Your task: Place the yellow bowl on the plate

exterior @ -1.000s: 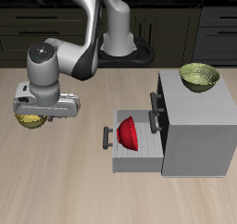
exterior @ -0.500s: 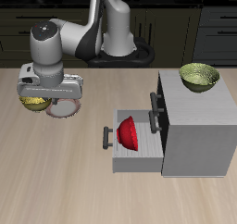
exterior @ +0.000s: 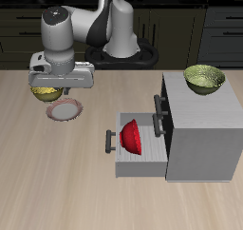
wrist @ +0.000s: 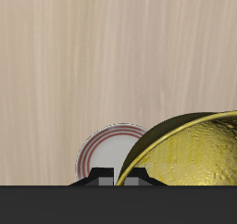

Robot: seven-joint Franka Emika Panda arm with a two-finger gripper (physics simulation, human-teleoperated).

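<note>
My gripper is pinching the yellow bowl by its rim, up in the air, left of the middle. The plate sits just below it on the table. Far right, an olive bowl tops the gray cabinet; a red bowl lies in its open drawer.

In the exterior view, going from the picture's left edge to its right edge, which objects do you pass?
Yellow bowl held in the tool → plate → red bowl in the open drawer → olive-green bowl on top of the cabinet.
</note>
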